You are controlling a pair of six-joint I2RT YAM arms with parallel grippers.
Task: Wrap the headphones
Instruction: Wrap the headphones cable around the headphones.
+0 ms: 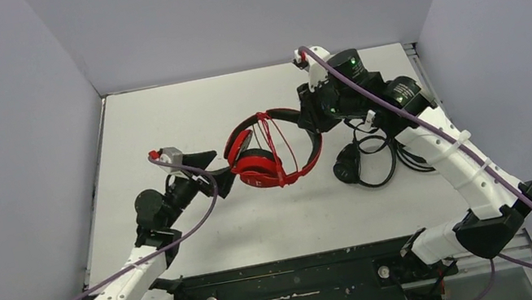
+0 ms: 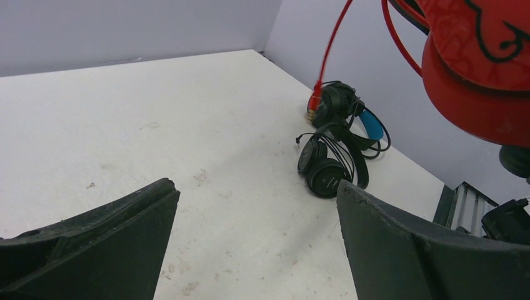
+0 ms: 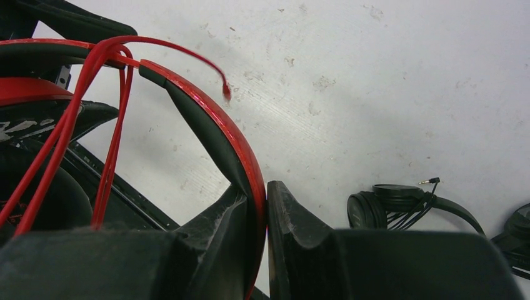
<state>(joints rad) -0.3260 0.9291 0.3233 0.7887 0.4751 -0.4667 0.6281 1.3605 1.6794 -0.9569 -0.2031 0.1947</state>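
R gripper (image 3: 257, 190): fingers pressed together on the band of the red headphones (image 3: 212, 119), holding the set up off the table (image 1: 182, 115). The red cord (image 3: 112, 144) is looped several times over the band, just left of the pinch in the wrist cam, w/ the plug end sticking out loose. Further out past the fingertips, down on the table, are the black headphones (image 3: 381, 203), thin cable bunched on them.

L gripper (image 2: 256, 190): spread wide, nothing betw. the fingers. The red earcup hangs just beside it, up and to the right of its tips. Well beyond the tips the black set lies on the table. Right behind that are the blue-band headphones (image 2: 372, 125), near the wall. The cord end dangles in line w/ them; can't tell if it touches.
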